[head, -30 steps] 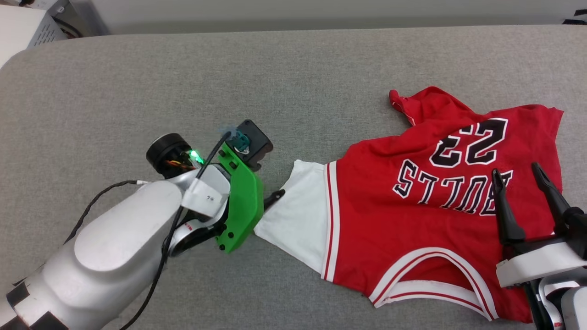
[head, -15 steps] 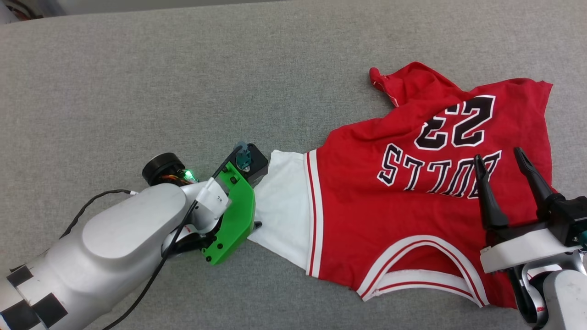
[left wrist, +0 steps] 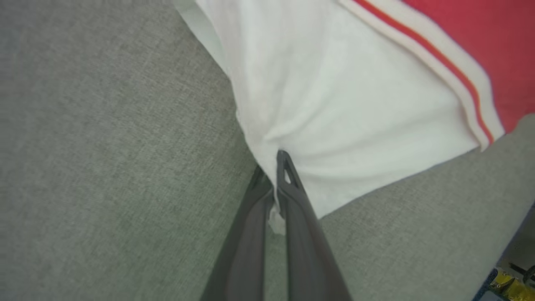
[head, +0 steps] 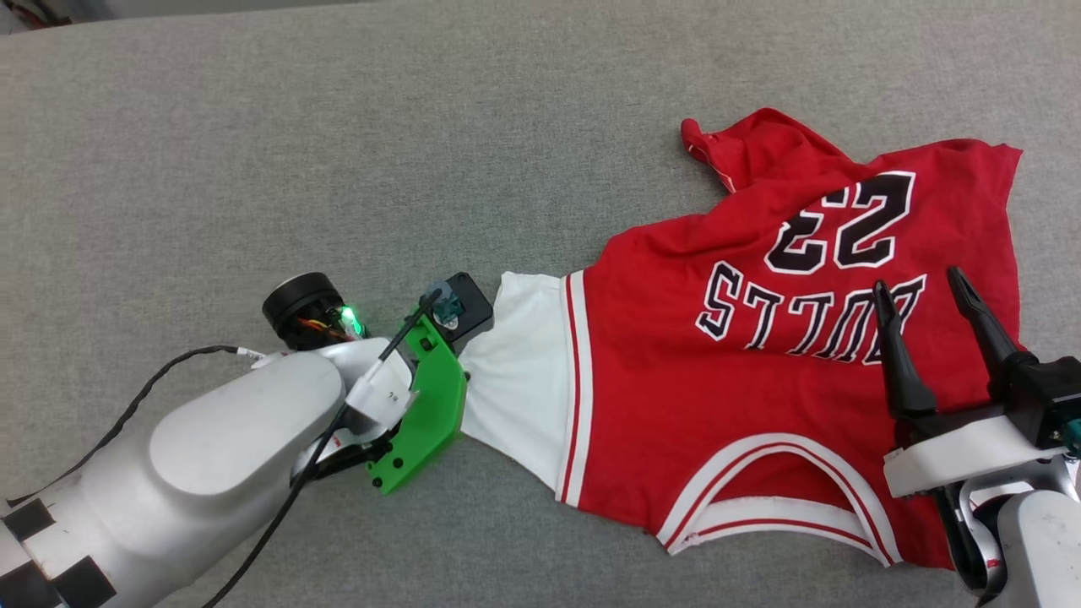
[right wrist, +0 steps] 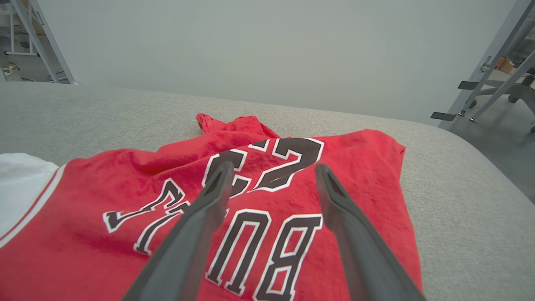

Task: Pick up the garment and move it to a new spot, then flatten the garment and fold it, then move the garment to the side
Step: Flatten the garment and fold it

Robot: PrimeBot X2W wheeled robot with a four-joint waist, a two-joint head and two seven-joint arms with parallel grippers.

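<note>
Left wrist view: left tool [left wrist: 271, 167] closed, pinching the edge of the white sleeve [left wrist: 334, 104]. Head view: right tool [head: 916, 279] at lower right, fingers spread, gripping nothing, over the BULLS lettering [head: 811, 325]. Shirt [head: 676, 422] lies print up, rumpled, on the right half of the grey tabletop [head: 338, 152], with its far corner bunched.

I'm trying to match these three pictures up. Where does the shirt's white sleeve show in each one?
Head view: the white sleeve lies just left of centre, on the red body's left side.
Left wrist view: the sleeve is top centre, pinched by the left tool.
Right wrist view: the sleeve sits at the left edge.
Shared landmark: the striped trim bordering the sleeve.
</note>
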